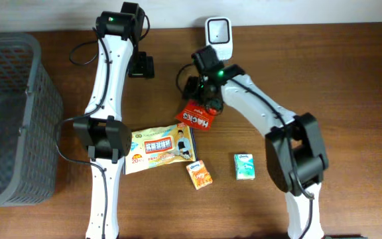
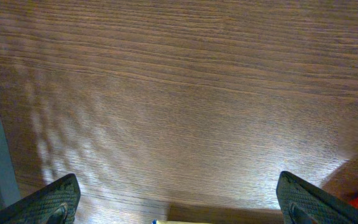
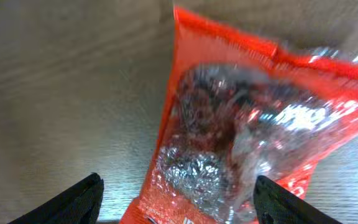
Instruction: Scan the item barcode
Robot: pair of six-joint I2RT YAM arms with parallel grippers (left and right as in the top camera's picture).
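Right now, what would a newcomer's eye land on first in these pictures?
The shiny red plastic packet stands out first, lying mid-table beneath the right hand, whose fingers straddle it. Just behind it, at the back edge of the wooden table, stands the white barcode scanner. The big grey mesh basket fills the far left.

A red packet (image 3: 247,137) with a clear window full of glinting silver shows against the brown wood-grain surface (image 1: 350,79). Also pictured: a yellow-and-white pouch (image 1: 161,149), an orange carton (image 1: 199,174), a green-and-white carton (image 1: 244,166) and a grey mesh basket (image 1: 12,119).
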